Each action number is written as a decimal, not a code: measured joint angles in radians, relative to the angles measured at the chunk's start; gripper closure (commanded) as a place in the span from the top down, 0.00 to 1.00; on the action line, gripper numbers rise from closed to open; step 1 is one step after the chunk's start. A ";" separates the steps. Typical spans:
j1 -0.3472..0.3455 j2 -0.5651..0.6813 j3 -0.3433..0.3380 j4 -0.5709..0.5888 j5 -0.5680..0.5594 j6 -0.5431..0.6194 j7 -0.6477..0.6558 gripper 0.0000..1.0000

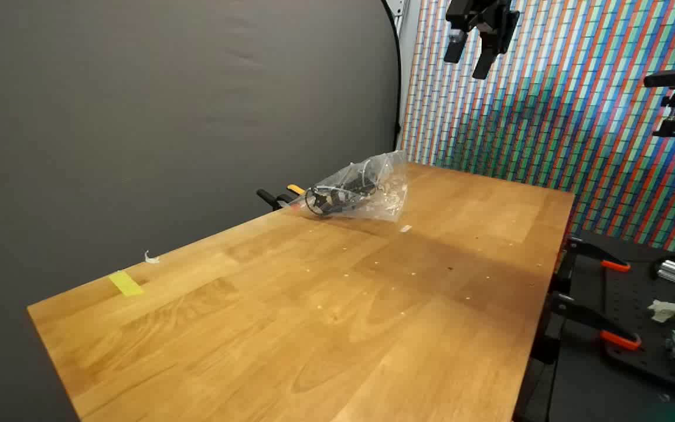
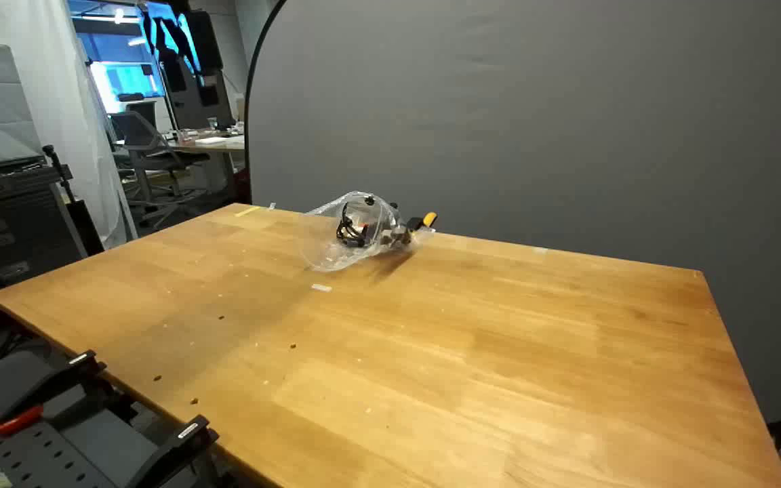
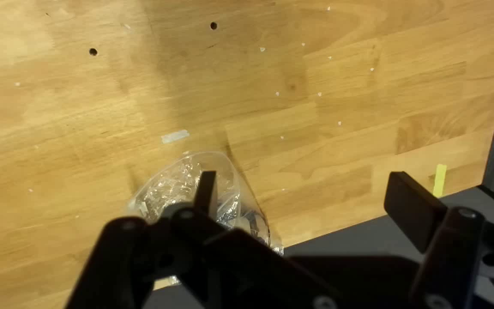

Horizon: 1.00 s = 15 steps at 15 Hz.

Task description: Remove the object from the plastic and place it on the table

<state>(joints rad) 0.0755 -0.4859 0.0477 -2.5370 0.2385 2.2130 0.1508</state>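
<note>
- One grey backdrop [image 1: 167, 117] stands behind one wooden table [image 1: 314, 363]; one striped, multicoloured sheet [image 1: 548, 129] rises past the table's end in an exterior view.
- One see-through plastic bag [image 1: 393, 190] lies on the tabletop, at the long edge next to the backdrop, and shows in all three views.
- One dark object [image 1: 329, 202] is inside that bag; how many pieces make it up, I cannot tell through the creased plastic.
- One gripper [image 1: 469, 65] hangs well above the tabletop, apart from the bag. Its two fingers [image 3: 412, 210] are spread wide and hold nothing; in the wrist view one of them overlaps the bag.
- One yellow tape strip [image 1: 125, 283] sits near a table corner, with one white scrap [image 1: 151, 258] at the edge beside it.
- One whitish tape strip [image 1: 406, 228] is near the bag.
- Two black clamps [image 1: 583, 312] with orange-red parts are at the opposite long edge.
- Four small dark holes [image 2: 222, 317] show in an exterior view; the wrist view takes in two.
</note>
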 measured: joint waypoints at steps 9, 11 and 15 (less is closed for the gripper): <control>0.000 -0.003 0.000 0.014 0.000 0.001 0.000 1.00; 0.000 -0.003 0.000 0.014 0.000 0.001 0.000 1.00; 0.000 -0.003 0.000 0.014 0.000 0.001 0.000 1.00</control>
<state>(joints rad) 0.0755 -0.4891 0.0477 -2.5235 0.2385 2.2136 0.1507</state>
